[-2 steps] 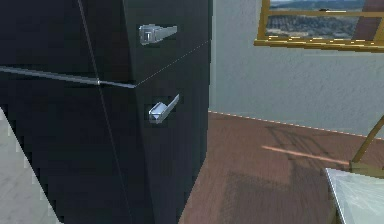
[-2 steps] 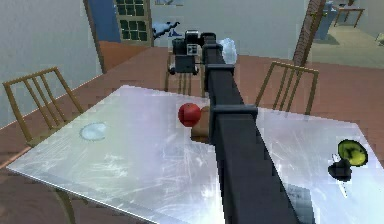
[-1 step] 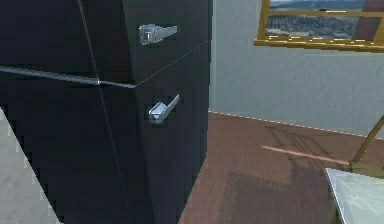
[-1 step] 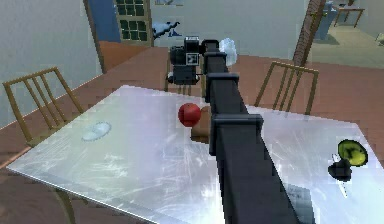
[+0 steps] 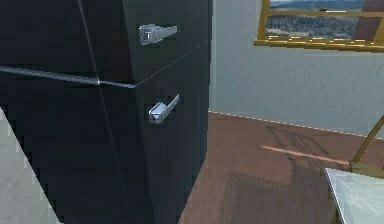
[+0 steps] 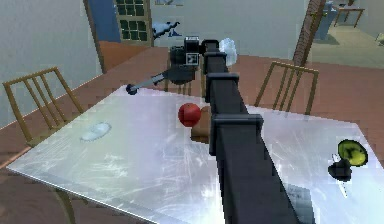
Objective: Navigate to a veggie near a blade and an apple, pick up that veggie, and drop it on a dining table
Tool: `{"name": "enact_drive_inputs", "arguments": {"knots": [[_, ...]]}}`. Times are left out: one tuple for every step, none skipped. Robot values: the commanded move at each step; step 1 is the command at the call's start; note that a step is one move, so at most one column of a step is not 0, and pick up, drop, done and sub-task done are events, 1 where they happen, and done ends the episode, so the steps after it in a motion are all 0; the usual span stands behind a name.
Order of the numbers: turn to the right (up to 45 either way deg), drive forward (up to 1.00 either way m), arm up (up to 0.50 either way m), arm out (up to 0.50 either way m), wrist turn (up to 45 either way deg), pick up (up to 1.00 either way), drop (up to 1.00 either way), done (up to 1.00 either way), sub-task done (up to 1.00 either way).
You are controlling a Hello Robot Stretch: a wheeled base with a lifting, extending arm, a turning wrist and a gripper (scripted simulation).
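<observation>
My arm's dark bar rises over a glossy dining table in the arm side view. At its far end the gripper reaches left over the table's far edge, its thin fingers ending in a small dark tip. Only bare tabletop and floor lie behind that end, so it holds nothing. A round red thing lies on the table just left of the arm, with a brown thing touching it. Whether the red thing is a veggie or an apple I cannot tell.
A green-yellow thing and a small dark thing sit at the table's right; a pale flat thing lies left. Wooden chairs flank the table. Ahead stands a black fridge, then wood floor and a table corner.
</observation>
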Motion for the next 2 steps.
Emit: {"name": "enact_drive_inputs", "arguments": {"knots": [[0.0,0.00,0.00,0.00,-45.0,0.00,0.00,0.00,0.00],[0.0,0.00,0.00,0.00,-39.0,0.00,0.00,0.00,0.00]]}}
